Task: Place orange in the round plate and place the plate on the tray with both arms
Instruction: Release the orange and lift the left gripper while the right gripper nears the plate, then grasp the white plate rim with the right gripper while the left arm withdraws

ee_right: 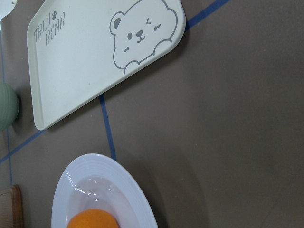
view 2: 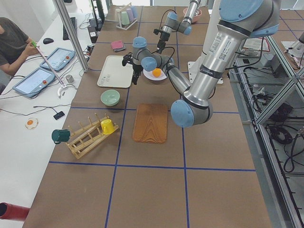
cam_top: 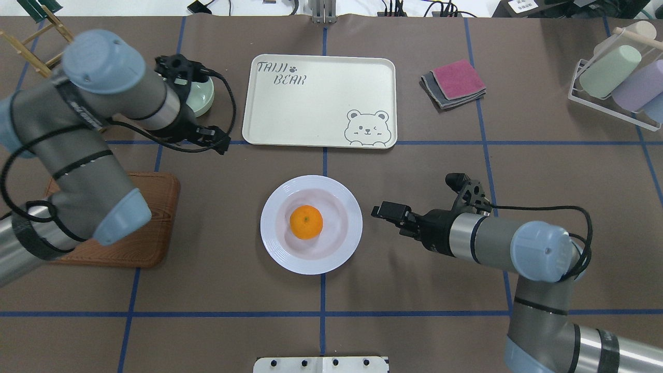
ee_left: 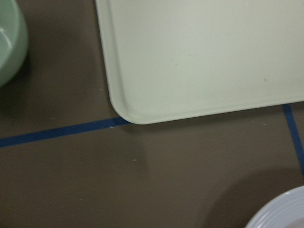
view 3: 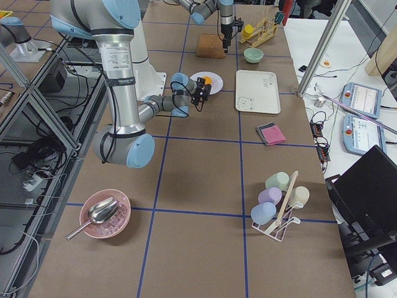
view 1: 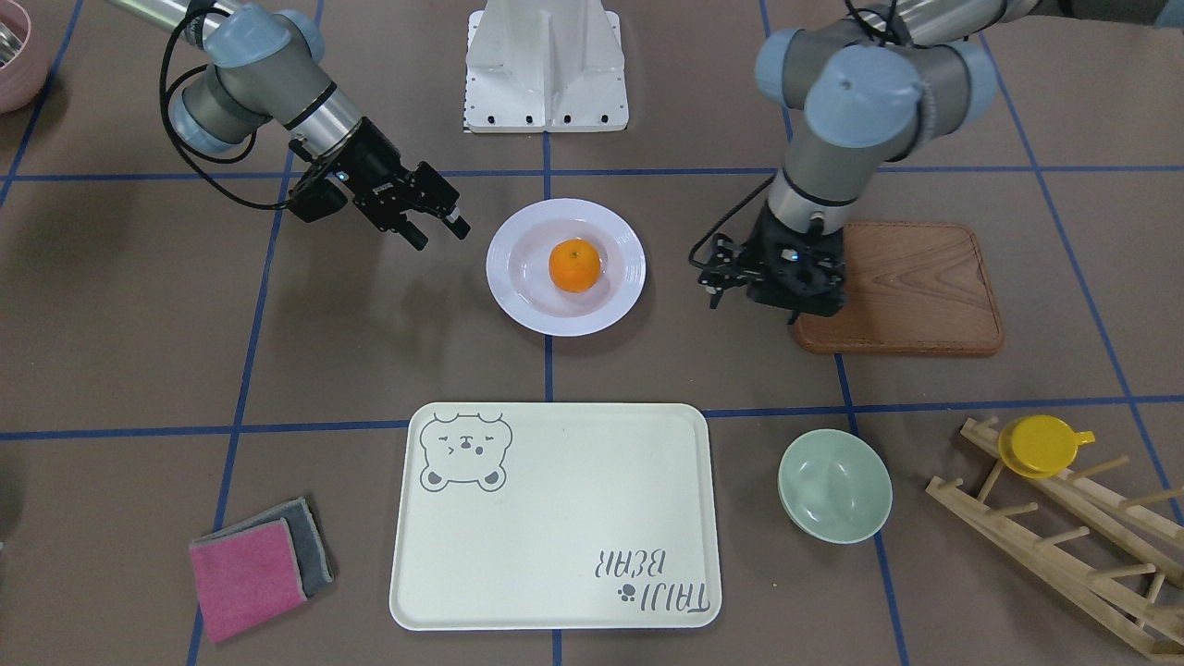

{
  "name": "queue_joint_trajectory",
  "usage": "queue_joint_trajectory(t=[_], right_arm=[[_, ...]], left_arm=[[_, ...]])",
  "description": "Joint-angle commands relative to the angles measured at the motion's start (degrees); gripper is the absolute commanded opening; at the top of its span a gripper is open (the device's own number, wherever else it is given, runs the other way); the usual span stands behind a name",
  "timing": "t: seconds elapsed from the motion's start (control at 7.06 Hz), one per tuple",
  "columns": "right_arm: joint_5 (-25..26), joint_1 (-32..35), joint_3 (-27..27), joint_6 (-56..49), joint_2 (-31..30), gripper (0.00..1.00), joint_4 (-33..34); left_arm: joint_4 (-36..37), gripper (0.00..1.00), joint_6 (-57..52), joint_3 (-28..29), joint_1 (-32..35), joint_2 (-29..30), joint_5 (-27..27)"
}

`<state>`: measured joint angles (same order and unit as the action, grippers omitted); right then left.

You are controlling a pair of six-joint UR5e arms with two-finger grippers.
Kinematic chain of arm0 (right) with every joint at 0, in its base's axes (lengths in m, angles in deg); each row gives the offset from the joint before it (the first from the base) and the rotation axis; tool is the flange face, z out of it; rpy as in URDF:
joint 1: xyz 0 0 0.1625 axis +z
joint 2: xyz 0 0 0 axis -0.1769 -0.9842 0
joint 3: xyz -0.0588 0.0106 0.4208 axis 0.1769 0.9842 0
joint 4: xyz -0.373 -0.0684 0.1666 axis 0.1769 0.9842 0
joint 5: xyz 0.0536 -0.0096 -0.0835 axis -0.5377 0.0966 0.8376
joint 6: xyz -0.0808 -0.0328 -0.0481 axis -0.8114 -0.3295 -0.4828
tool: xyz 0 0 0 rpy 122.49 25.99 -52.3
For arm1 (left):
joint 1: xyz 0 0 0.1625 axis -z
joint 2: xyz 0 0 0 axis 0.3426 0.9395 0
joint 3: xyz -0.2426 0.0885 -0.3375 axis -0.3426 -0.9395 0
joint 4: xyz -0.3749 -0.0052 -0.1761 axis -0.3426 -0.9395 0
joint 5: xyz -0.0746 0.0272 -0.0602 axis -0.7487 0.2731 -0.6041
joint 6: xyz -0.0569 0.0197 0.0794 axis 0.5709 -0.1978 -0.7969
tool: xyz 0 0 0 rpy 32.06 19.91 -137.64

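Nearest the lens sits the tray (view 1: 555,499), long edge facing the round plate (view 1: 504,277), and the stretch of table between them looks like a free run. The orange (view 1: 574,265) is in the plate's well, so the right arm alone nears it to grasp while the left moves away. The right gripper (view 1: 435,231) is just off one rim, jaws spread and empty. The left gripper (view 1: 710,277) is near the opposite rim, beside the wooden board (view 1: 916,287), jaws seemingly parted, holding nothing.

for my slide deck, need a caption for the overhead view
Orange in the round plate, left claw and right claw hovering nearby, tray empty
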<state>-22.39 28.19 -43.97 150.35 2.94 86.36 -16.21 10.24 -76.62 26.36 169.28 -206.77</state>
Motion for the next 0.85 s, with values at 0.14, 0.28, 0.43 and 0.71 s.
queue_joint_trajectory(t=[0.14, 0.28, 0.43, 0.71], right_arm=[[18.8, -11.1, 9.2, 2.8, 0.8, 0.94, -18.2], [21.4, -11.4, 9.3, 2.7, 1.7, 0.92, -19.3], [23.1, -11.1, 10.6, 2.3, 4.0, 0.89, -19.1], [23.3, -9.5, 16.6, 2.1, 8.6, 0.86, -19.0]], left_arm=[[0.1, 1.0, -3.4, -1.3, 3.3, -2.1, -3.1], [0.1, 1.0, -3.4, -1.7, 3.4, -2.2, -3.2], [0.3, 1.0, -3.4, -2.4, 3.4, -2.3, -3.2], [0.3, 1.0, -3.4, -2.6, 3.4, -2.8, -3.2]])
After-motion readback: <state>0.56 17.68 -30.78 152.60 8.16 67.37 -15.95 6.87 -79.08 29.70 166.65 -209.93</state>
